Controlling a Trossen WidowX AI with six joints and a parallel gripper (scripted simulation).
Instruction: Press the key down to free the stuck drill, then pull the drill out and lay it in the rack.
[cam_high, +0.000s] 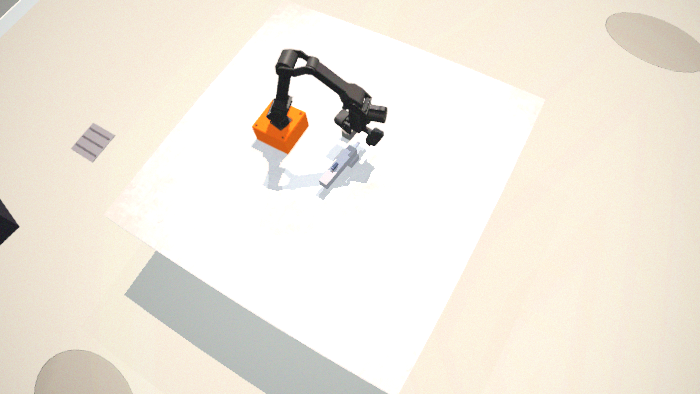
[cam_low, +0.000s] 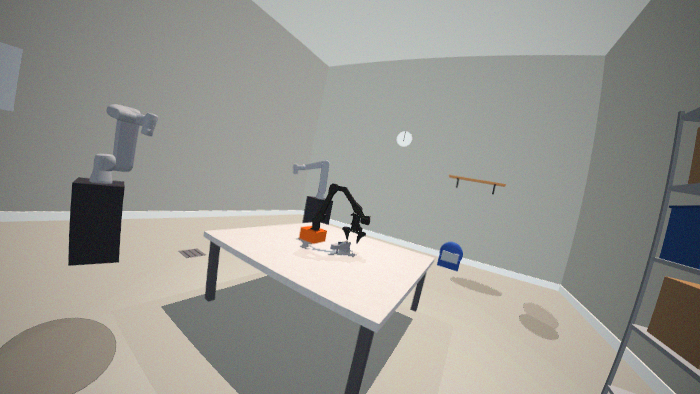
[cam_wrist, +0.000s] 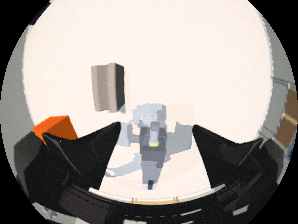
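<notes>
Gripper (cam_high: 358, 135) (cam_low: 354, 240) (cam_wrist: 158, 127) wide open (nothing held).

Round white clock (cam_low: 404, 139), orange-brown wall shelf (cam_low: 477, 181), blue bin (cam_low: 450, 247) below, dark-legged table (cam_high: 425, 240) (cam_low: 320, 280) (cam_wrist: 150, 30)

The arm (cam_high: 330, 77) (cam_low: 354, 199) is bent in an arch; the claw (cam_high: 359, 131) (cam_low: 354, 240) (cam_wrist: 158, 127) points downward, fingers spread wide and empty.

One table (cam_high: 400, 225) (cam_low: 320, 280) (cam_wrist: 200, 55), two pale robot arms (cam_low: 126, 145), one wall clock (cam_low: 404, 139), one orange block (cam_high: 280, 131) (cam_low: 313, 234) (cam_wrist: 60, 127), one black arm (cam_high: 330, 77) (cam_low: 345, 192).
</notes>
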